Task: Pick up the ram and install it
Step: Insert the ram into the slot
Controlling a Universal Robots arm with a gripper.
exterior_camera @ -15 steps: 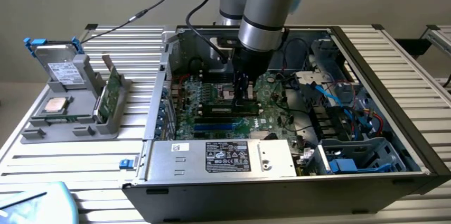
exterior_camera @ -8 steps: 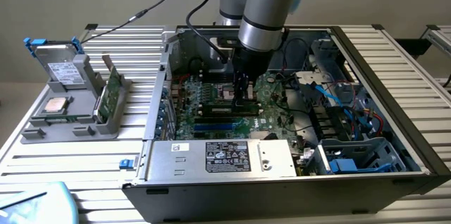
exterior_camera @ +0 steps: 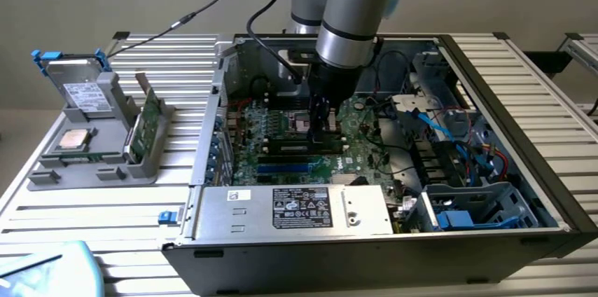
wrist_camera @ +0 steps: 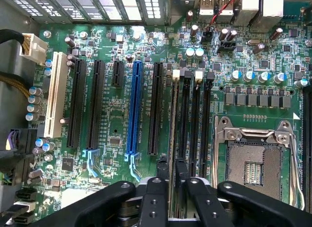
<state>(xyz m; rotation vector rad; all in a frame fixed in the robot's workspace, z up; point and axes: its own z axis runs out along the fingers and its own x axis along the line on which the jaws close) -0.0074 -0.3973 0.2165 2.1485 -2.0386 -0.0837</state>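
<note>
Exterior view: arm reaches down into the open case (exterior_camera: 523,171), gripper (exterior_camera: 324,129) low over the motherboard (exterior_camera: 360,132), just right of the empty socket's near side. A thin dark edge between the fingers looks like the ram (exterior_camera: 325,120), standing upright in a slot. On the exterior view's left, a grey tray (exterior_camera: 94,164) still carries a processor (exterior_camera: 75,140) and a green card (exterior_camera: 145,125).

Wrist view: fingers (wrist_camera: 155,197) opening around the ram (wrist_camera: 173,139), seen edge-on and running away along the memory slots (wrist_camera: 195,124). It lines up with the slot nearest the black expansion slot. Whether it is fully seated cannot be told. The CPU socket (wrist_camera: 253,163) stands open.
</note>
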